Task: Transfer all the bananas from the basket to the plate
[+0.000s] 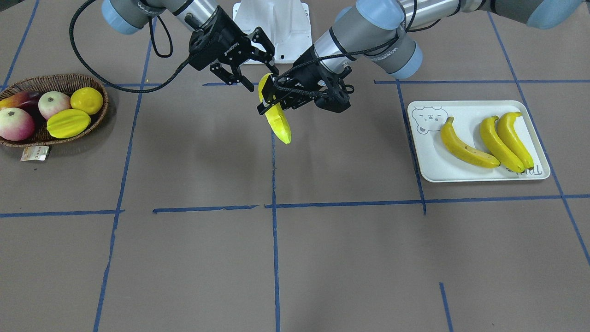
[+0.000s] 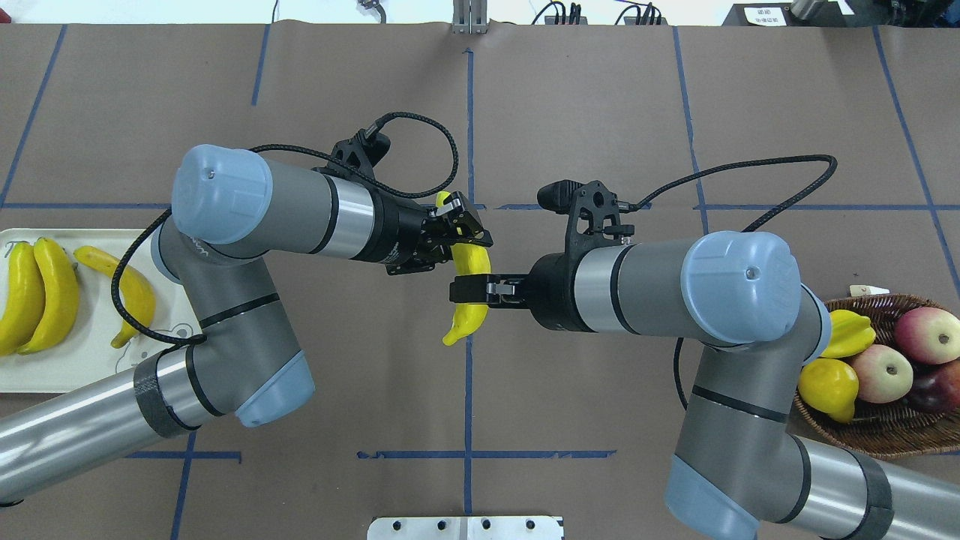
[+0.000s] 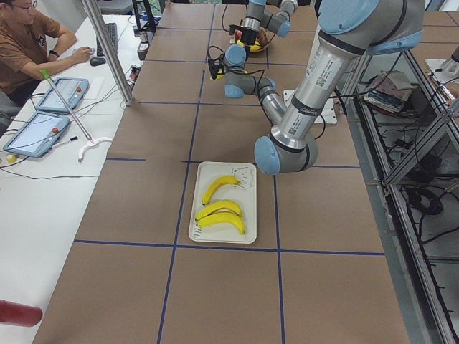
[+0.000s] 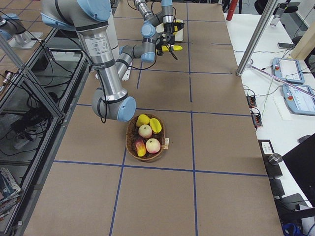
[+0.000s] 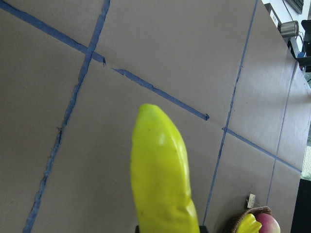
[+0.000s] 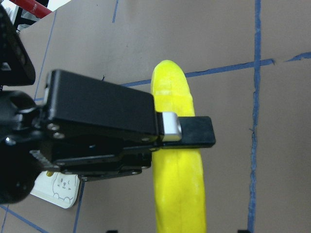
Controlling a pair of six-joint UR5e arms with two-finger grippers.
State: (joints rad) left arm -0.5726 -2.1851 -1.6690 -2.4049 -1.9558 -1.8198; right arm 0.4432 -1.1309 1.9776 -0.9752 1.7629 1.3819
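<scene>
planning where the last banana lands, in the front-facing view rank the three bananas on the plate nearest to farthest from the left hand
From the left hand:
1. Lone banana, beside the bear print.
2. Middle banana, inner one of the close pair.
3. Outer banana, by the plate edge farthest from the hand.

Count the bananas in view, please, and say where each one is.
4. Three bananas lie on the plate; the fourth banana hangs in the air, held by the left gripper. None shows in the basket, though the other fruit there may hide something.
</scene>
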